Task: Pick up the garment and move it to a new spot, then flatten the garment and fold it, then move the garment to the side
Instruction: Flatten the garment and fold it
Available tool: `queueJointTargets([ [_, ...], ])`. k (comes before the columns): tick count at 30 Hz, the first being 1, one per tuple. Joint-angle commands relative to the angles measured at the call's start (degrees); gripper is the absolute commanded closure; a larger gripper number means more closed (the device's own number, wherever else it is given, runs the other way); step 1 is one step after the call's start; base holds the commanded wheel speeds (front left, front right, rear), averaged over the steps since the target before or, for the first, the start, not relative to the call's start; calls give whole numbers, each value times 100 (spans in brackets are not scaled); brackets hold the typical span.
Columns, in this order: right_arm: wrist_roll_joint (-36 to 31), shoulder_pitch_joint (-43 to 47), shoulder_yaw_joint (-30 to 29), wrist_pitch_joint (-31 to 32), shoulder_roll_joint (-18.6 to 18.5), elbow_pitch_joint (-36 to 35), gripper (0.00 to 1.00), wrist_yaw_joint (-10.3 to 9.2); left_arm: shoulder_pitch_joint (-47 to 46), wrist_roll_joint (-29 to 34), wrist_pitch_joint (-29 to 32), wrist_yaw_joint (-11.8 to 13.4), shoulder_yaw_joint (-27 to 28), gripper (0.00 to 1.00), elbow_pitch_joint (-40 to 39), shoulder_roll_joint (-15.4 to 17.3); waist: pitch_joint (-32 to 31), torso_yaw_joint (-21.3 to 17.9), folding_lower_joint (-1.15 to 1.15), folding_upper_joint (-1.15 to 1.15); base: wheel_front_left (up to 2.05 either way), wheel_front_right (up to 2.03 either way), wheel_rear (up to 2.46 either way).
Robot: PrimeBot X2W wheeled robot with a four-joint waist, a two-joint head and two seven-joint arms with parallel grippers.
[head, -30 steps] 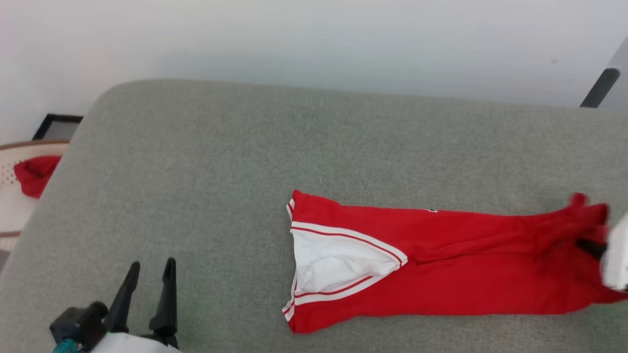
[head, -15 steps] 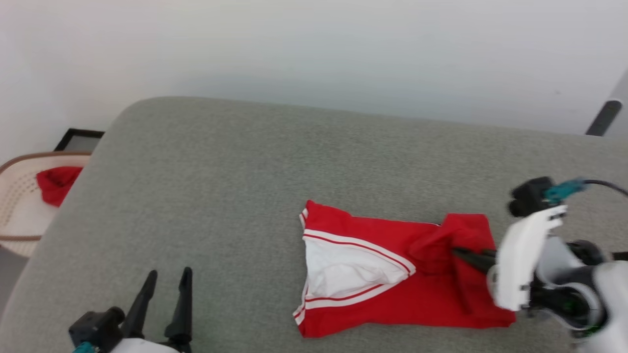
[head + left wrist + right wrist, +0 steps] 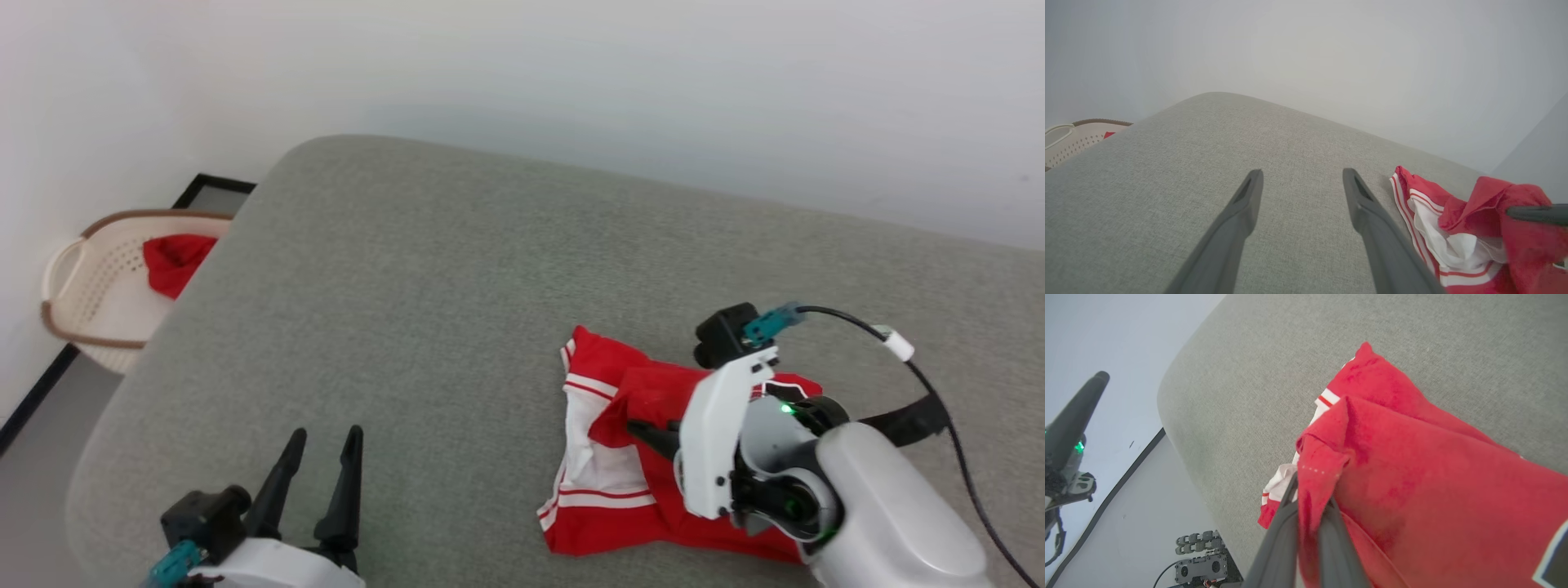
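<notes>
Off the far left edge of the grey padded surface [image 3: 457, 269], a pale laundry basket [image 3: 82, 286] is seen on the floor, with a small red cloth [image 3: 173, 260] in it. The garment [image 3: 653, 392] lies in a flat strip, its right end being folded over to the left, on the near right of the surface, partly hidden by the right arm's white wrist [image 3: 718, 441]. The right gripper [image 3: 645, 429] is clamped on a lifted red fold, jaws nearly closed. The left gripper [image 3: 326, 433] is held at near left, jaws wide and empty.
</notes>
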Motion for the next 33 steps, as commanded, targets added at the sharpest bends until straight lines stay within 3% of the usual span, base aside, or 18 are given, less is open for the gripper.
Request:
queueJointTargets([
  [1, -58, -97, 37, -93, 66, 123, 100, -4, -76, -38, -9, -22, -3, 0, 24, -22, 53, 111, 0, 0, 0, 0, 0],
  [11, -77, -575, 456, -875, 449, 1399, 100, -4, -280, -105, -48, -58, -91, 0, 227, -73, 147, 228, 0, 0, 0, 0, 0],
  [12, -73, -648, 528, -959, 472, 1491, 71, -4, -286, -111, -51, -61, -97, 0, 246, -69, 156, 217, 0, 0, 0, 0, 0],
  [13, -60, -710, 603, -1039, 490, 1545, 55, -4, -292, -108, -54, -65, -102, 0, 262, -68, 162, 210, 0, 0, 0, 0, 0],
  [14, -17, -755, 667, -1087, 503, 1614, 17, -4, -300, -116, -55, -67, -96, 0, 278, -61, 164, 194, 0, 0, 0, 0, 0],
  [15, 31, -799, 742, -1133, 508, 1645, 0, -4, -312, -109, -57, -71, -96, 0, 288, -47, 163, 174, 0, 0, 0, 0, 0],
  [23, 361, -1118, 1223, -1461, 232, 1449, 0, -4, -209, -34, -45, -72, 99, 0, 251, -2, 88, -162, 0, 0, 0, 0, 0],
  [33, 433, -863, 1524, -2424, -819, 600, 0, -4, 118, 135, -46, -76, 439, 0, -3, -49, -18, -833, 0, 0, 0, 0, 0],
])
